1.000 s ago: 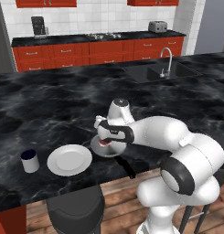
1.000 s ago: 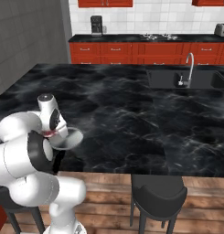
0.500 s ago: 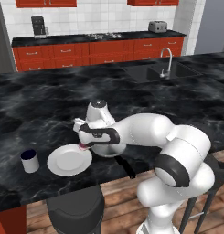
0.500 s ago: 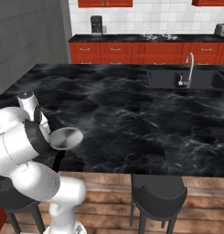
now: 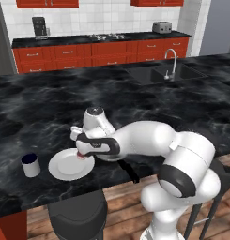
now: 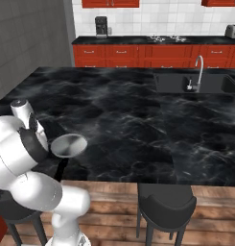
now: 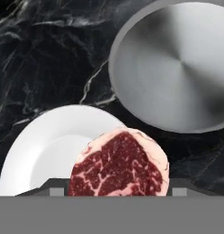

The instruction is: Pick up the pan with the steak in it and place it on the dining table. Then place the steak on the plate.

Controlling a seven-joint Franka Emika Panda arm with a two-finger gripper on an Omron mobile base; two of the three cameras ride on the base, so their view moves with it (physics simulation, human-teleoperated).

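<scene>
- Left base view: the long black marble dining table with white veins (image 5: 50, 98) spreads beneath the jaws and carries everything else.
- The white Franka arm (image 5: 149, 145) reaches low and leftward across the table's near edge, wrist bent so the hand points down.
- The plain round white plate (image 5: 69, 164) lies directly below the jaws; the hand view shows its bare surface (image 7: 49, 146) behind the meat.
- The shallow round grey metal pan (image 7: 177, 68) sits empty just beside the plate, off to one side of the jaws; it also shows in the right base view (image 6: 68, 145).
- The gripper (image 5: 81, 153) hangs over the plate's right rim, jaws closed on the meat.
- The small flat red steak with white marbling (image 7: 120, 164) is pinched between the jaws, above the plate's edge.
- A small white cup with a dark blue inside (image 5: 30, 164) stands beyond the plate, well apart from the jaws.
</scene>
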